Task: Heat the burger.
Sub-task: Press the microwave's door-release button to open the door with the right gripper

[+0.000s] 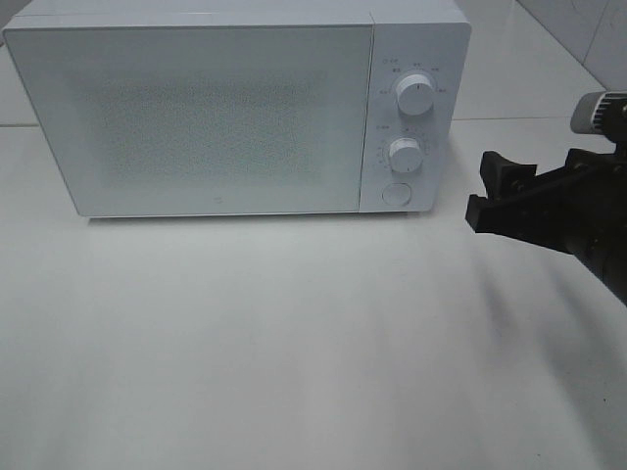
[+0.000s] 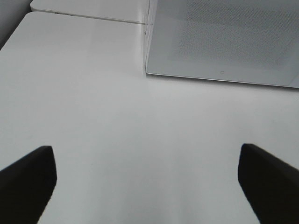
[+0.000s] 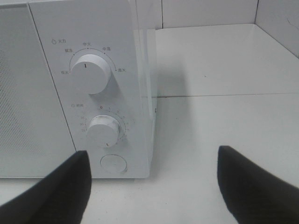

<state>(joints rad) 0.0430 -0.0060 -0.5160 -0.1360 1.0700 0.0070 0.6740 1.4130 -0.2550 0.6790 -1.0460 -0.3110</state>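
The right gripper (image 1: 482, 188) is hanging at the right edge of the frame, jaws spread wide and gripping nothing, and is pointing at the microwave (image 1: 245, 12) control panel. The left gripper (image 2: 145, 154) is gaping wider, with nothing between its jaws, over the table (image 1: 294, 343). The burger is showing in no view. The frosted door (image 1: 196, 117) is sitting shut, so whether it is inside cannot be told. In reaching for the timer dial (image 1: 404, 152), a finger could be catching the round button (image 1: 396, 193) just below and popping the door.
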